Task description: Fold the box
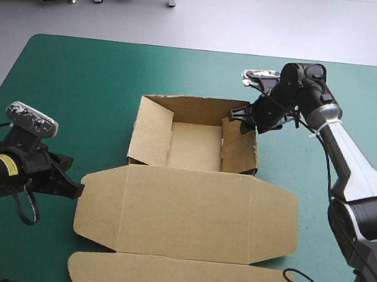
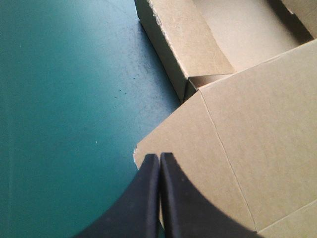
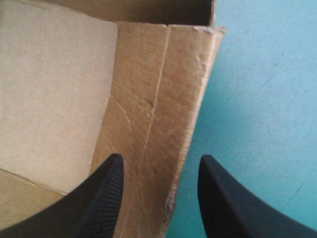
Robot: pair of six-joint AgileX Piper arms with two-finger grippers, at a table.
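The box point(image 1: 186, 213) is found at the middle of the teal-green cover point(image 1: 80, 73). An open tray point(image 1: 194, 147) with raised walls is set on the far side, and the lid point(image 1: 182, 250) is laid flat toward the near edge. The box is judged light and stiff. It is brown corrugated board, matte, and bends cleanly only along the scored creases. Edges can be crushed, as the scuffed, wrinkled right wall point(image 3: 153, 99) suggests. Hold is best taken at a free edge close to a crease. The right gripper point(image 3: 161, 158) is placed astride that wall near its far end with fingers spread, one inside and one outside, nothing clamped. The left gripper point(image 2: 159, 157) is set with fingers pressed together, tips in the air well above the rounded left flap point(image 2: 208, 148), with no board seen between them.
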